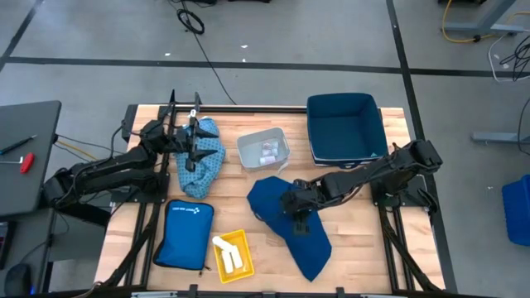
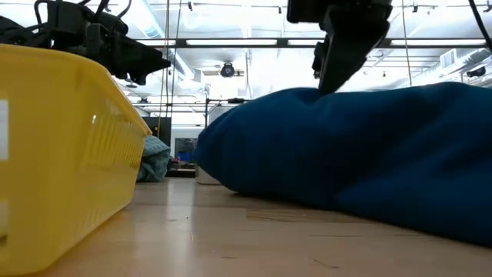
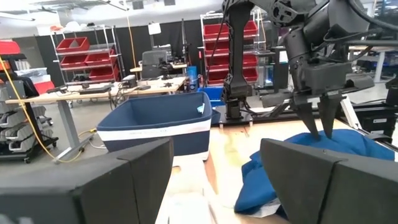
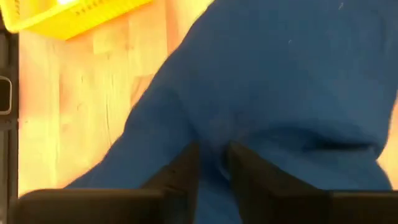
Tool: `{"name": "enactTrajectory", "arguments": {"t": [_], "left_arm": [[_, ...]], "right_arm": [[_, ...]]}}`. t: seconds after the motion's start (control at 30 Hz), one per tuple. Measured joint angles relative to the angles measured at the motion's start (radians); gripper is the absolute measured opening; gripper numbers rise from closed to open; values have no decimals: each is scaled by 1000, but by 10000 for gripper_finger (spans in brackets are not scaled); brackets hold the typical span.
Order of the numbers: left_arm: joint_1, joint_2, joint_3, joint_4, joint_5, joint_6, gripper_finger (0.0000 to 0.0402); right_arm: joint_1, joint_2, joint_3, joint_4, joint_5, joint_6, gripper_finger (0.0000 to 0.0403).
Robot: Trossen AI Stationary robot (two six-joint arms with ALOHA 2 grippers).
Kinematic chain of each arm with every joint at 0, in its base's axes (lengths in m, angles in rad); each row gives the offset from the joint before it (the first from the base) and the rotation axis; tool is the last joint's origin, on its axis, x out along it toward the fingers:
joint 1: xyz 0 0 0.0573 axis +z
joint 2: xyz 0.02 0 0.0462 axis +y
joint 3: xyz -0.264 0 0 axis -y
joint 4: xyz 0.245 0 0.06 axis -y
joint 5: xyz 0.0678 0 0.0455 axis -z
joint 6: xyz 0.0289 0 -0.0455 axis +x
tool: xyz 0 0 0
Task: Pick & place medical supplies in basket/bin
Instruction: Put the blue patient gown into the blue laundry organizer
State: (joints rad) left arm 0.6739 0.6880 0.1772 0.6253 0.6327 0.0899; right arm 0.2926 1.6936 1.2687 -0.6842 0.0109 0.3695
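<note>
Navy cloth (image 1: 290, 222) lies crumpled on the wooden tabletop (image 1: 356, 240), the right gripper (image 1: 300, 217) opening just above it, while the left gripper (image 1: 192, 139) (fingers spread) hovers over the patterned cloth (image 1: 201, 165).

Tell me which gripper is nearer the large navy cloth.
Right. The right gripper is just above the large navy cloth, fingers parted; the left gripper hovers over the light blue patterned cloth.
</note>
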Motion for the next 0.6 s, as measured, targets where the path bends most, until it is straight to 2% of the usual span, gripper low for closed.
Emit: {"name": "enactTrajectory", "arguments": {"t": [0.23,0.33,0.43,0.6], "left_arm": [[0,0,0,-23,0,5,246],[0,0,0,-24,0,12,246],[0,0,0,-24,1,14,246],[0,0,0,-24,20,14,246]], "right_arm": [[-17,10,-2,-9,-59,4,215],[-11,10,-2,-11,-87,16,255],[-1,33,-1,-19,-97,18,277],[20,156,-1,-63,-98,26,283]]}}
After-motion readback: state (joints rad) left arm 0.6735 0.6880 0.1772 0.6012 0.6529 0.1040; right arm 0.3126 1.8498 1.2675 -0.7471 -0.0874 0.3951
